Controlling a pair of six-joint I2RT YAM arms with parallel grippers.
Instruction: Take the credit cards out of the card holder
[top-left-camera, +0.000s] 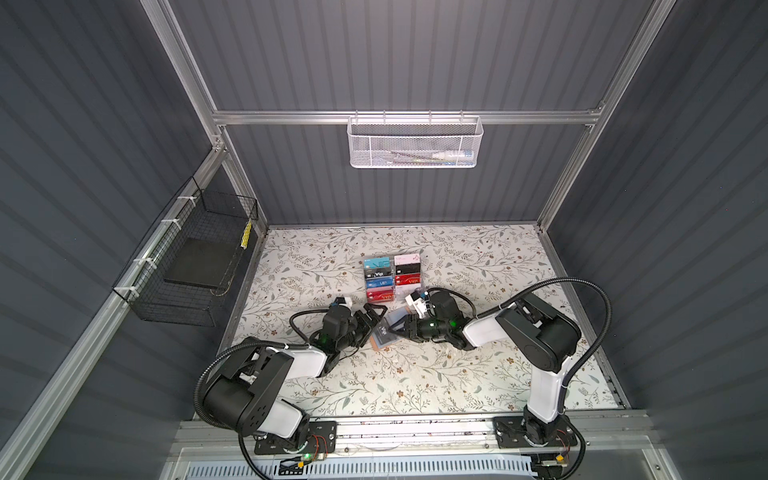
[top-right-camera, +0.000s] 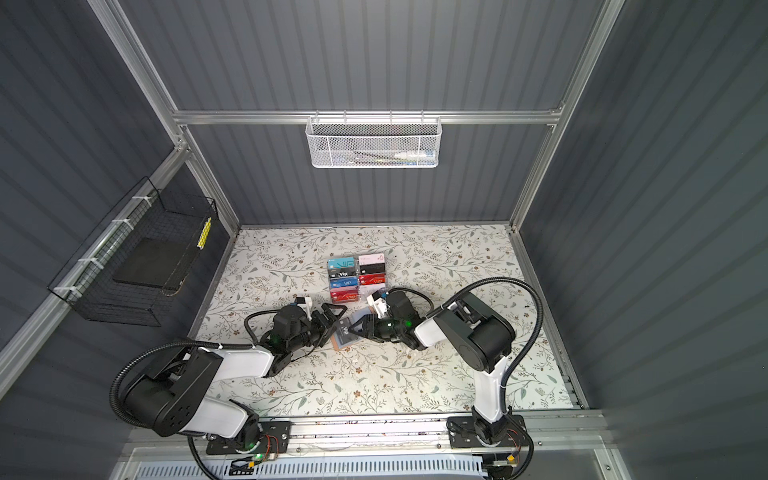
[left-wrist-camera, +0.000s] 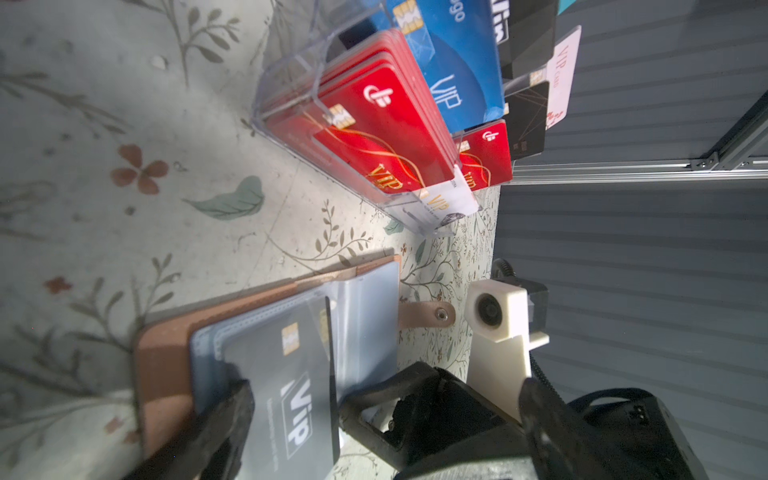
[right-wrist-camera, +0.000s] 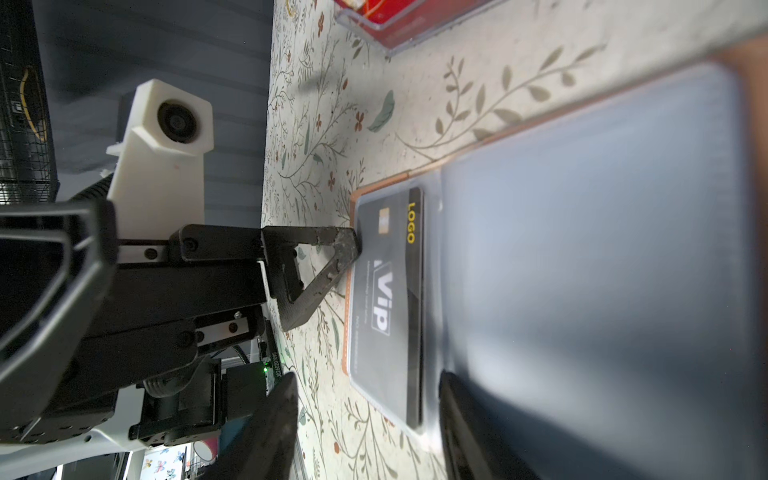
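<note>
Floral-print table fills the booth floor. Left arm and right arm both bend in toward the middle, so the grippers face each other. A black wire basket hangs on the left wall with a dark slab inside. A white mesh basket hangs on the back rail.

A clear acrylic rack stands mid-table, beyond the grippers. It holds the racked cards in two columns. One column runs teal, black, blue, red; the next runs pale, black, red, pale.

The card holder lies open and flat on the table, just in front of the rack and between the two grippers. Its tan cover sits under grey-blue pocket pages.

The black card, lettered "ViP", sits in the top pocket. A narrow strip along one long edge, with a yellow "LOGO", looks uncovered by the sleeve.

Left gripper: jaws spread fully wide, gripping nothing. Its lower finger touches the holder's edge at the card's chip corner, and the other finger is up in the air.

Right gripper: jaws partly apart, nothing clamped between them. One finger is down on the pocket page just beside the black card, and the other is off the page. Can't tell whether that finger presses or only rests.

A tan snap strap sticks out from the holder's side onto the table.
</note>
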